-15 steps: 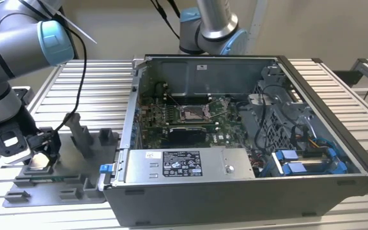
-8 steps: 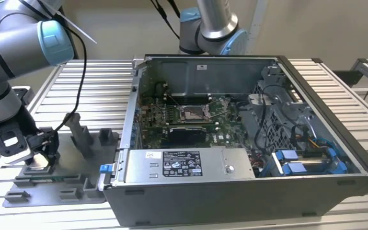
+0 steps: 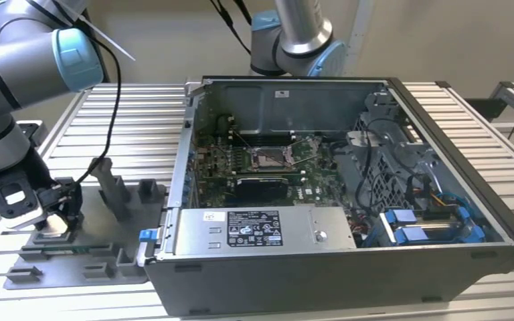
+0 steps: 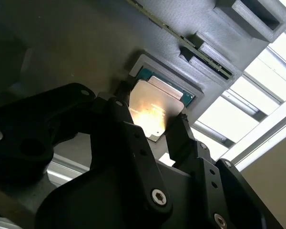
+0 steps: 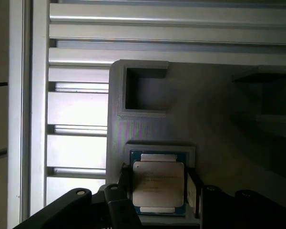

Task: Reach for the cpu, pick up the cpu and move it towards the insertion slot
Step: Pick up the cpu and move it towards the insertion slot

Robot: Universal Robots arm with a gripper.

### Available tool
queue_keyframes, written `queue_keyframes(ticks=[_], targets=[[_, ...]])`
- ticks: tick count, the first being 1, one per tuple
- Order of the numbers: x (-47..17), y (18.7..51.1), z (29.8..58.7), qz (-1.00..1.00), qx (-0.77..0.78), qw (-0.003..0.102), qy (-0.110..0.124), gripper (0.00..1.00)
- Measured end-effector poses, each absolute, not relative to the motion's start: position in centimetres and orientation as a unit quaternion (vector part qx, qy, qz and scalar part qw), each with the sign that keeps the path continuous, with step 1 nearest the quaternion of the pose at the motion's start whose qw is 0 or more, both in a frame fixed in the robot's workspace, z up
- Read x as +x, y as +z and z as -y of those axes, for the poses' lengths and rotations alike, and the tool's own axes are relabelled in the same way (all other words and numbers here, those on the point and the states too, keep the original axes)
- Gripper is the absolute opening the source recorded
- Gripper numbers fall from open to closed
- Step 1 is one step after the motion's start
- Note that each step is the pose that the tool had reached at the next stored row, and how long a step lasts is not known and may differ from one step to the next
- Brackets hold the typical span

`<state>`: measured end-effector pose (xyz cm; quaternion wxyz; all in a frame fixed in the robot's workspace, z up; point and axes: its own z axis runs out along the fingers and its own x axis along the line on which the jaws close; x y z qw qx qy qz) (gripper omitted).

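Note:
The cpu [image 5: 158,183], a thin square chip with a silvery top, lies in a square pocket of the grey fixture tray [image 3: 105,271] at the exterior view's left. My gripper [image 3: 56,217] is lowered over it. In both wrist views the black fingers [image 4: 126,102] press against two opposite edges of the cpu [image 4: 155,102], so the gripper [image 5: 157,188] is shut on it while it still rests in the pocket. The insertion slot [image 3: 270,158], a shiny metal frame on the green board, sits inside the open computer case, well toward the exterior view's right of the gripper.
The open computer case [image 3: 347,261] has tall metal walls around the board. Grey posts and blocks [image 3: 114,190] rise from the fixture tray between gripper and case. A second arm [image 3: 297,33] stands behind the case. The table is ribbed aluminium [image 3: 132,134].

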<state>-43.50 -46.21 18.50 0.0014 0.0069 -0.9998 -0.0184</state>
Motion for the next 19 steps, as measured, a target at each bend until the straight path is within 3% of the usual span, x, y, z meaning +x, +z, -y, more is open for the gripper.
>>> queue_keyframes(ticks=[19], targets=[[-43.5, 20.9, 46.2, 1.000, 0.007, 0.001, -0.018, 0.00]])
